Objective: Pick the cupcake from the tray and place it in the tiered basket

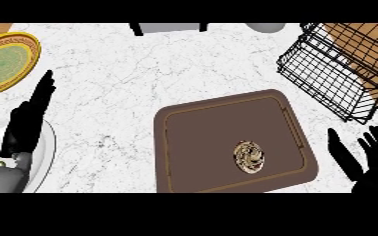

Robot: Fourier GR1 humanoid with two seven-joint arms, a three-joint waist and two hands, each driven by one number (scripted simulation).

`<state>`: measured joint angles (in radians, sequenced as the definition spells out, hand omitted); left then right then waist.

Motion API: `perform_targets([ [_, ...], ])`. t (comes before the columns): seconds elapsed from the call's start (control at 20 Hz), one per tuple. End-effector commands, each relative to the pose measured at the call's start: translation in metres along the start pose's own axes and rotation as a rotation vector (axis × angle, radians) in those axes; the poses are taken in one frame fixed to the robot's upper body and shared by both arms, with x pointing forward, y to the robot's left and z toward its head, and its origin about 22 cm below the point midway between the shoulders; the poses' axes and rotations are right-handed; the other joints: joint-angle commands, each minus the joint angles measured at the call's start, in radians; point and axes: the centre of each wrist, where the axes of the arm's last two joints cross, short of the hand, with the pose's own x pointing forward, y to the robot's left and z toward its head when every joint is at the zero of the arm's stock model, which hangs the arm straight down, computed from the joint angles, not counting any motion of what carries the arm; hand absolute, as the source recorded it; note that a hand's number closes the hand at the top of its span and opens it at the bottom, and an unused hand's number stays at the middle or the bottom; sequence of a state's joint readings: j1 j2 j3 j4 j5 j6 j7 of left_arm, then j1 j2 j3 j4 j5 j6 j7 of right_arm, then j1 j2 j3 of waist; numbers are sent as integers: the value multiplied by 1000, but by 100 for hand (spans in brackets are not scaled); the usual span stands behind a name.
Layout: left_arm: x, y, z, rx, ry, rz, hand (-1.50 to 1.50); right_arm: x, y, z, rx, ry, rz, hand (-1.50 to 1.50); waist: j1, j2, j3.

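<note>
Open-fingered at lower right, the right hand (360, 166) is seen nearer the cupcake (249, 156), which lies to its left on the tray (199, 130).

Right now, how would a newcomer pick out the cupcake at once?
Find the brown tray low on the white counter. The cupcake sits inside it, toward the right, near the open right hand. It is the tray's only item: small, round, golden with a swirled top.

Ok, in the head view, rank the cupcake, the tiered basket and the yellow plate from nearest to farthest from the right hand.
1. tiered basket, up at the right edge.
2. cupcake, on the brown tray, left of the right hand.
3. yellow plate, far left edge.
</note>
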<state>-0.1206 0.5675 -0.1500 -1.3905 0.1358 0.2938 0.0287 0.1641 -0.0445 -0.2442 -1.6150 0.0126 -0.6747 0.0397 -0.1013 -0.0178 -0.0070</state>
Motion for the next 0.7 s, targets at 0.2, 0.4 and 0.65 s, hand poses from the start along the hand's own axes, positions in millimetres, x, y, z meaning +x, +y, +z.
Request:
perform_targets([
  [0.2, 11, -6, 1, -19, -47, 32, 0, -7, -47, 83, -42, 114, 231, -150, 67, 16, -3],
  [0.4, 19, -14, -3, -29, -89, 16, 0, -3, -65, 102, 132, 193, 425, -150, 90, 33, -8],
  [0.65, 16, -21, -1, -43, -86, 30, 0, 42, -73, 111, 213, 272, 530, -150, 125, 39, -7],
])
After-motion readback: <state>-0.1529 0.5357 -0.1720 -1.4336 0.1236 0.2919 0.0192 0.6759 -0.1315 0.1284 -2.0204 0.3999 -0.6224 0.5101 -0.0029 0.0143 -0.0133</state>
